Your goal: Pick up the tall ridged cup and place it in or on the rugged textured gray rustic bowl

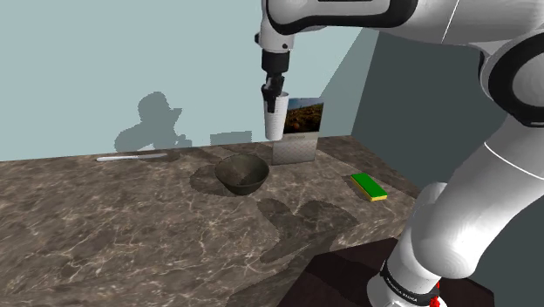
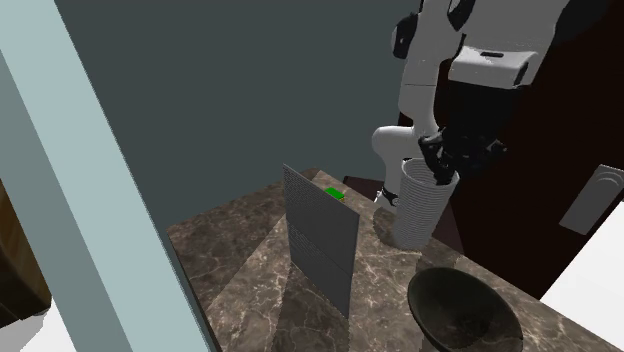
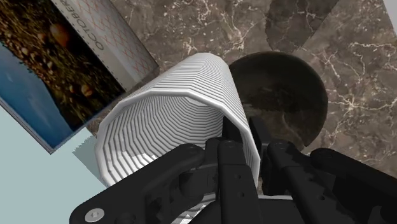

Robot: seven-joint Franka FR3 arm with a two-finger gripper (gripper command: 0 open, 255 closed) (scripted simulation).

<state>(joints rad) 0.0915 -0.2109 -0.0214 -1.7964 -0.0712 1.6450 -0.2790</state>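
A tall white ridged cup [image 1: 275,119] hangs upright in the air over the marble counter, held by its rim. My black gripper [image 1: 275,91] is shut on that rim, one finger inside the cup and one outside. In the wrist view the cup [image 3: 184,95] runs away from the gripper [image 3: 251,145], and the dark rough bowl [image 3: 289,89] lies on the counter beyond the cup's base. The bowl [image 1: 241,173] stands below the cup and a little toward the shoulder view's left. In the second exterior view the cup [image 2: 424,208] hangs from the gripper [image 2: 440,172], with the bowl [image 2: 463,310] nearer the camera.
A standing calendar with a landscape photo [image 1: 296,131] is just behind the cup, close to the wall. A green sponge [image 1: 370,187] lies toward the shoulder view's right. A thin white strip [image 1: 131,158] lies along the wall at the left. The robot's stand [image 1: 349,279] sits at the lower right.
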